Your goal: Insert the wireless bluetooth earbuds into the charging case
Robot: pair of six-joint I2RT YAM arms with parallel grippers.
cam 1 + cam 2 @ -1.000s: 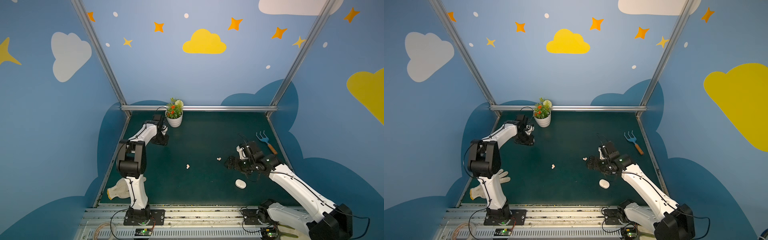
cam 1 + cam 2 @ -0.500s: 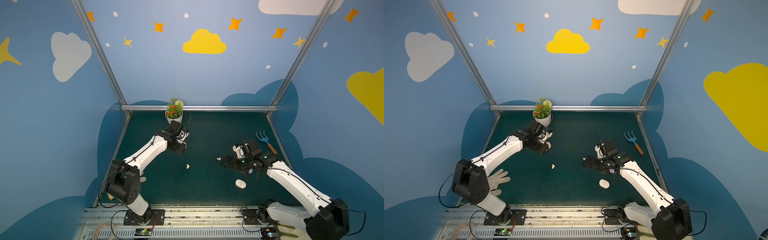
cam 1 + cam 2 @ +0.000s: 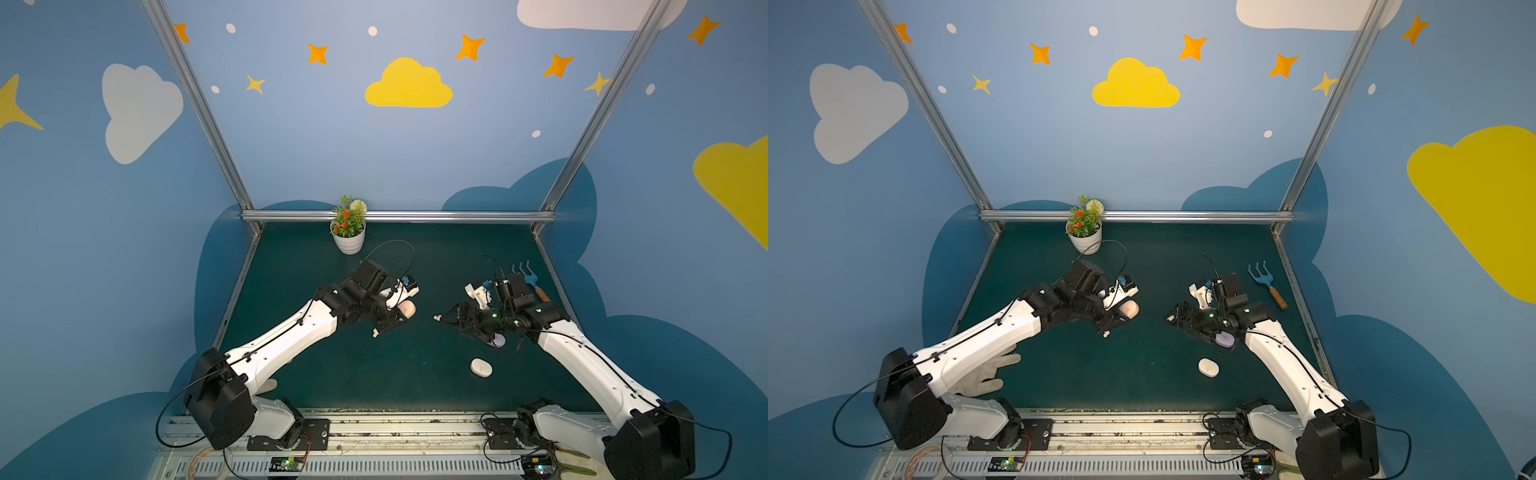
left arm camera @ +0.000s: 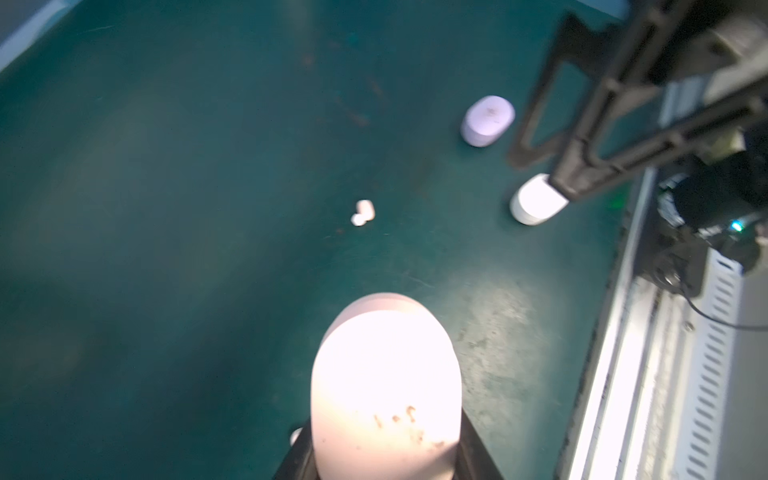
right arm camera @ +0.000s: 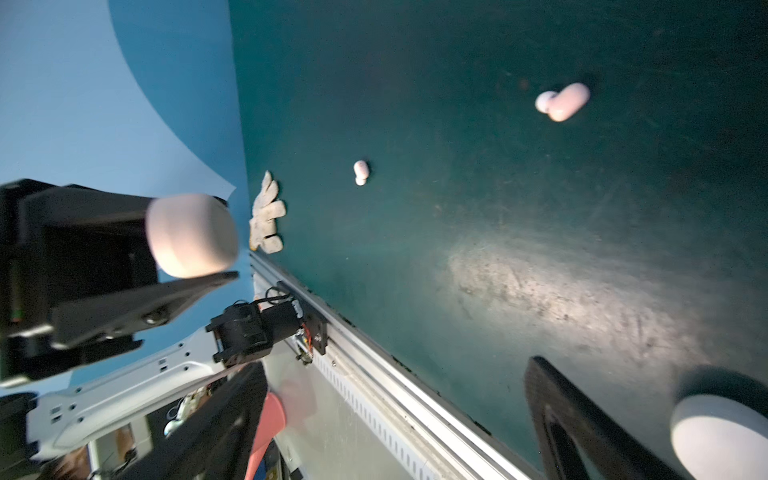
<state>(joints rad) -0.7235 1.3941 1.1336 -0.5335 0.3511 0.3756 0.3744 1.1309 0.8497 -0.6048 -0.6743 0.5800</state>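
Left fingers gripping one case, two earbuds on the mat

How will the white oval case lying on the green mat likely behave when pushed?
The white oval case looks smooth and rounded, so it may slide or spin. Lying flat and low on the green mat, it probably won't tip.

Soft, even light is filling both top views and leaving only faint shadows on the green mat, while the wide lens is splaying the aluminium posts outward toward the corners. In the left wrist view, light from the camera's side is blowing the pink charging case out to near-white glare and pooling palely beside it. The far mat is dimming. In the right wrist view, a similar patch is glowing, and the near white charging case is blurring.
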